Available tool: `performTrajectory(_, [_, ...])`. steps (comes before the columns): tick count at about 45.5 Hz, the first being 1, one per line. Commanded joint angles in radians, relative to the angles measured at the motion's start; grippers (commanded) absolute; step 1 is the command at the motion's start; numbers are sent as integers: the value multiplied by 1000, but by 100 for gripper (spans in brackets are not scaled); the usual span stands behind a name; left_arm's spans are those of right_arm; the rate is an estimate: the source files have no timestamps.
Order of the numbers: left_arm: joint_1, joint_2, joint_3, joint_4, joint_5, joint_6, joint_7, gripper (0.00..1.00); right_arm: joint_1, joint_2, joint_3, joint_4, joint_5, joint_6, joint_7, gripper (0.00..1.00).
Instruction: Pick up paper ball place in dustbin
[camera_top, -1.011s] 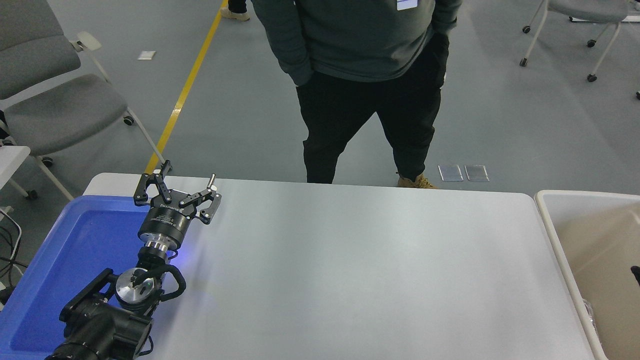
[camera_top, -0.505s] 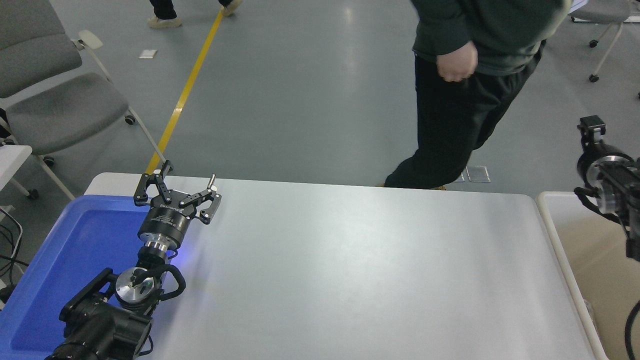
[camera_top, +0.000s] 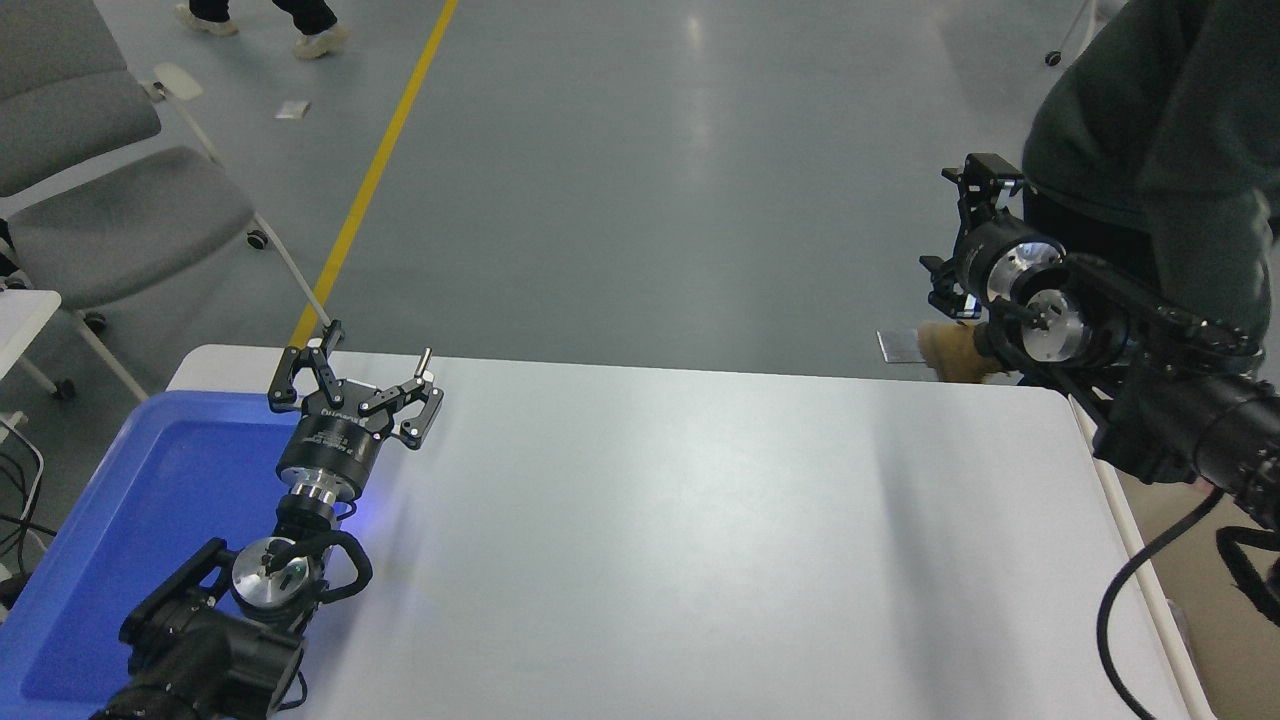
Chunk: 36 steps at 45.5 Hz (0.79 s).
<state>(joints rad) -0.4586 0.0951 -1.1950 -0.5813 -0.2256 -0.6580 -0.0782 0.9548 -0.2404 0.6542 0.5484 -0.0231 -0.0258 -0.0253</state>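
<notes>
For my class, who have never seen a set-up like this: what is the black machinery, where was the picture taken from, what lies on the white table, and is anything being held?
The view comes from a camera high on the robot, looking forward and down over the white table. The black machinery is the robot's two arms. The left arm is parked at the lower left, its left claw open and empty above the edge of a blue tray. The right arm enters from the right, raised above the table's far right corner; its right claw points away, open and empty. Beside the table's right end, the pale rim and part of the tan inside of the dustbin show. No paper ball is visible. A person in a dark top stands at the far right.
</notes>
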Motion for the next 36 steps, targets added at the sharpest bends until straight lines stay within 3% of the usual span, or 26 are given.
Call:
performTrajectory(1, [0,0,0,0,0,0,0,99,-122,75,225,18,98,70,7,100])
performTrajectory(15, [0,0,0,0,0,0,0,99,-255,99,387,24,123,213,8,100])
performTrajectory(36, [0,0,0,0,0,0,0,99,-297,87,426,10,123,305,8,100])
